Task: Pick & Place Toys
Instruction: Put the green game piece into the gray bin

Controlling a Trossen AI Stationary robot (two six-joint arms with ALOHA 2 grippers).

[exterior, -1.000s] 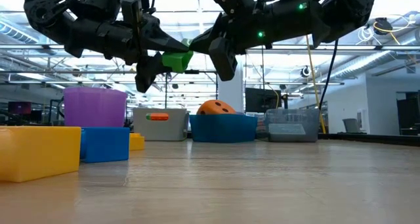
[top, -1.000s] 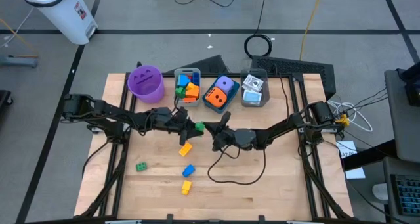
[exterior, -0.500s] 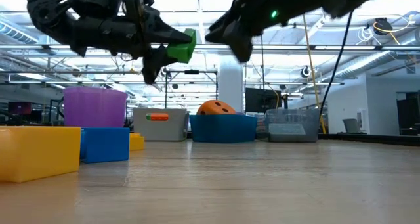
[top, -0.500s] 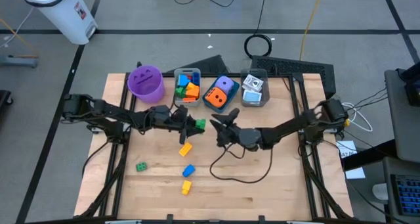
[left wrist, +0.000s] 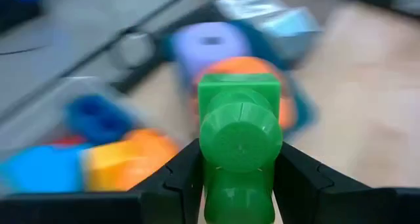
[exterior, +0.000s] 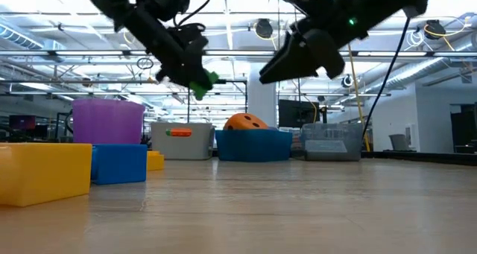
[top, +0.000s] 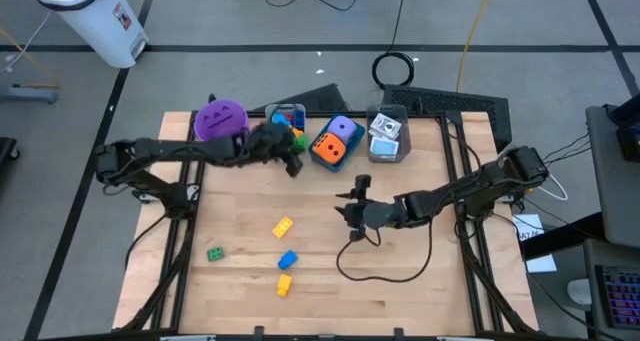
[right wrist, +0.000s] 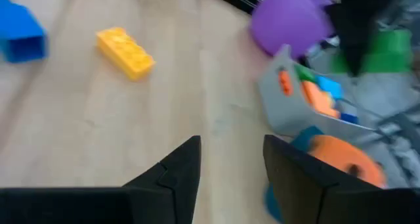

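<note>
Since the earlier frame my left tool has swung away from the bench centre toward 12 o'clock, carrying the green brick to the rim of the grey bin, while my right tool has backed off toward 4 o'clock and its fingers have parted; nothing sits between them.

My left tool is clamped on the green brick. From the left wrist camera I see smooth glossy plastic: a round stud facing the lens with a square block behind it, pinched between the two dark fingers. From above, the arm hides nearly all of it; the low camera gives only a small green corner under the tool, up in the air.

On the pale wooden bench, a yellow brick lies near the middle, with a blue brick and a second yellow brick toward 6 o'clock and a green brick on the bench toward 8 o'clock.

Along 12 o'clock stand the purple cup, the grey bin of mixed bricks, a blue bin holding an orange dotted die and a purple die, and a clear bin with printed cubes. The right wrist camera and the low camera show the grey bin's straight plastic wall from the side.
</note>
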